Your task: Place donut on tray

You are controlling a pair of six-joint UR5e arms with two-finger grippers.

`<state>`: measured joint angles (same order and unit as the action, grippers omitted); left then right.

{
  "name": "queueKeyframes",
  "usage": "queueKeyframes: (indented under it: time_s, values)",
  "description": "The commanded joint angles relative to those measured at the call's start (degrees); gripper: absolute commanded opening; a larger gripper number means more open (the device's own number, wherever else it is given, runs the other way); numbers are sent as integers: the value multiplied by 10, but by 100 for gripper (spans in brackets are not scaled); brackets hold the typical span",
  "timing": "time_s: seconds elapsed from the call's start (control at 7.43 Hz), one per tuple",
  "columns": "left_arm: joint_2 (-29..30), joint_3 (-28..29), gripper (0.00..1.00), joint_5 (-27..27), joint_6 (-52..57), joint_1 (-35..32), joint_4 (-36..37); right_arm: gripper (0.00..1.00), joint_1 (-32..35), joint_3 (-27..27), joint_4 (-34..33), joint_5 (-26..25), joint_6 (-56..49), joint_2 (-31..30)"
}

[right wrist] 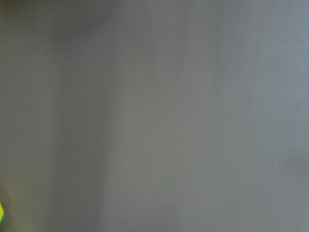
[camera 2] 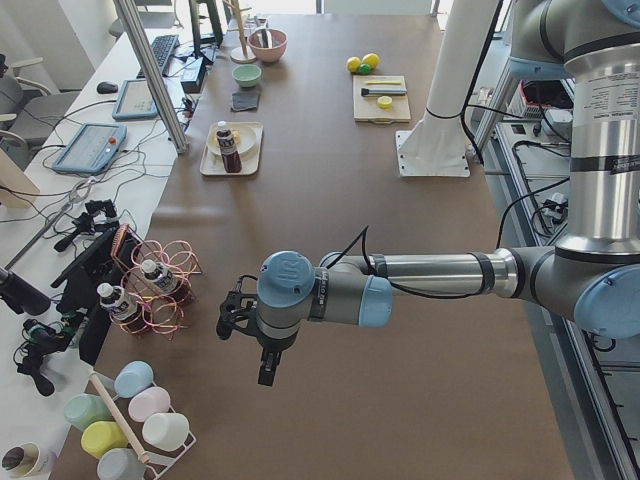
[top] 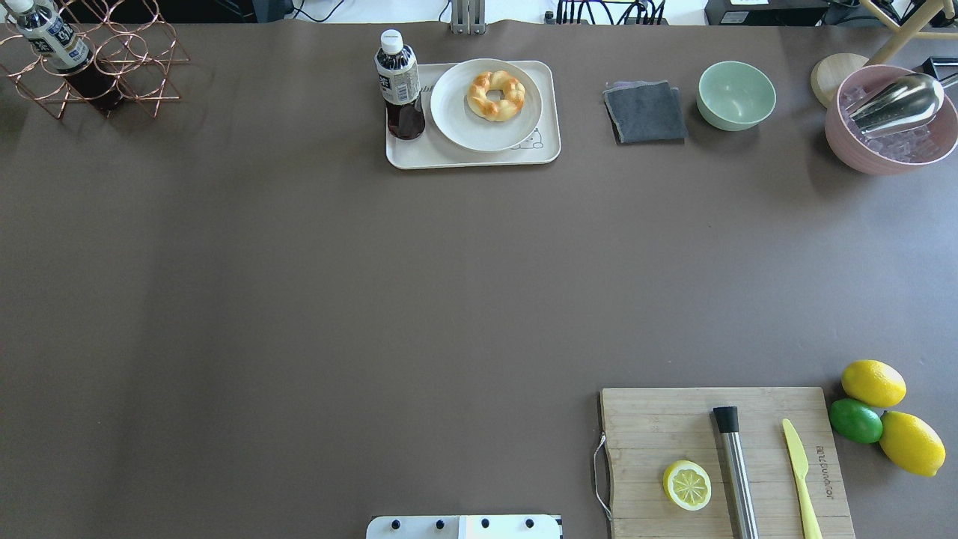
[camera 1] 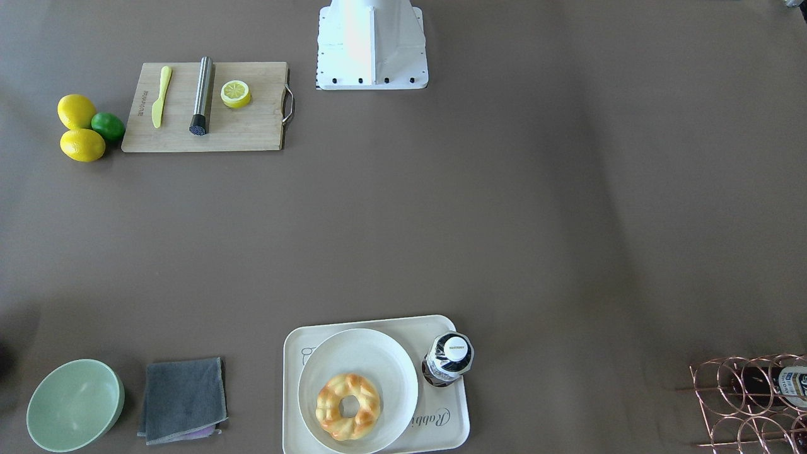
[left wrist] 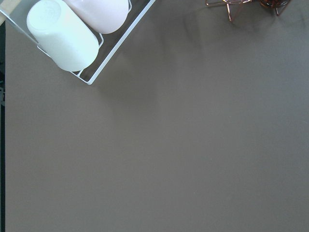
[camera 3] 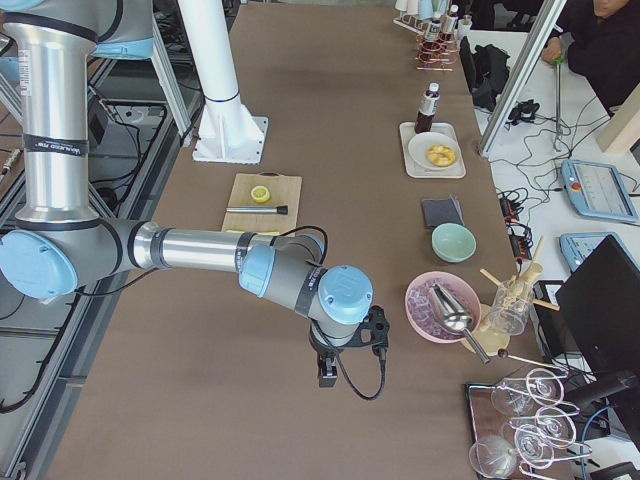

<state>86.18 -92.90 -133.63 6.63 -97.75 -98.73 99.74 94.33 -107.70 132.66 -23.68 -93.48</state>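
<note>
The donut (camera 1: 348,406) is a golden braided ring. It lies on a white plate (camera 1: 378,359) that stands on the cream tray (camera 1: 455,417) at the table's far edge. It also shows in the overhead view (top: 496,95) on the tray (top: 479,159), and in the exterior right view (camera 3: 438,154). My left gripper (camera 2: 268,368) hangs over the table's left end, far from the tray. My right gripper (camera 3: 326,374) hangs over the table's right end. Both show only in side views, so I cannot tell whether they are open or shut.
A dark drink bottle (top: 399,86) stands on the tray beside the plate. A grey cloth (top: 645,111), a green bowl (top: 736,94) and a pink ice bowl (top: 891,127) lie to the right. A cutting board (top: 718,419) holds a lemon half, muddler and knife. A copper rack (top: 105,67) is far left.
</note>
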Motion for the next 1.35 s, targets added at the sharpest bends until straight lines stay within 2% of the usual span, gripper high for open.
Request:
queueKeyframes:
  time_s: [0.0, 0.4, 0.67, 0.94, 1.21]
  values:
    - [11, -2, 98, 4, -5, 43, -1, 100, -20, -7, 34, 4, 84, 11]
    - [24, -1, 98, 4, -6, 56, 4, 100, -59, -14, 94, 17, 174, 12]
    - [42, -4, 98, 2, -5, 55, 40, 100, -95, -14, 138, 36, 242, 12]
    - [47, -8, 98, 1, -5, 56, 53, 100, -104, -32, 173, 58, 254, 12]
    - [51, -8, 98, 1, -5, 56, 56, 100, -104, -29, 177, 88, 256, 18]
